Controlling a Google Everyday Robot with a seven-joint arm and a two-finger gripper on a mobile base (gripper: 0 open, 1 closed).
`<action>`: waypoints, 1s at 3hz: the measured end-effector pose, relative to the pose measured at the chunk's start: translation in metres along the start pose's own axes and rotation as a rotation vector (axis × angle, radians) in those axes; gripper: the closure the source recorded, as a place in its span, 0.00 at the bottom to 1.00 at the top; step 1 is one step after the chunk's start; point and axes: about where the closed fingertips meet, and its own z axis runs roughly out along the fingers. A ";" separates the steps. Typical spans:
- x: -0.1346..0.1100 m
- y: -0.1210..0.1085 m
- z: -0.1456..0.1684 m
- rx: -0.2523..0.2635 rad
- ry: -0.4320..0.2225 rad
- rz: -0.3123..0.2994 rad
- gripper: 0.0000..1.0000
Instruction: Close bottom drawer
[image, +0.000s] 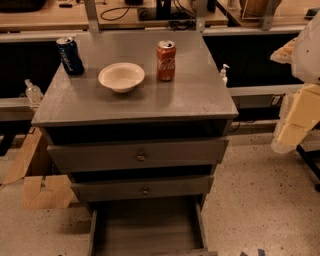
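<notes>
Bottom drawer (147, 227): pulled out toward near edge; open floor (250, 190) left and right. Gripper (296, 117): right edge, well apart from drawer; spread wide open.

Front of the bottom drawer (145, 225) mostly cut off by lower edge; knob out of sight. The hand (252, 253): plainly visible at right edge, right of drawer. The arm (300, 115) cropped at right edge.

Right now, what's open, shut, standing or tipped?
Dull grey bottom drawer: pulled open, empty.
Grey middle drawer: looks shut.
Grey top drawer: looks shut.
Red soda can: upright.
Dark blue soda can: upright.
White round bowl: upright, empty.
Tool: at right edge, right of the drawer.
</notes>
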 end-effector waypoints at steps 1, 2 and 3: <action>0.000 0.000 0.000 0.000 0.000 0.000 0.00; -0.003 0.008 0.024 -0.003 -0.030 0.030 0.00; -0.014 0.043 0.072 -0.028 -0.113 0.105 0.00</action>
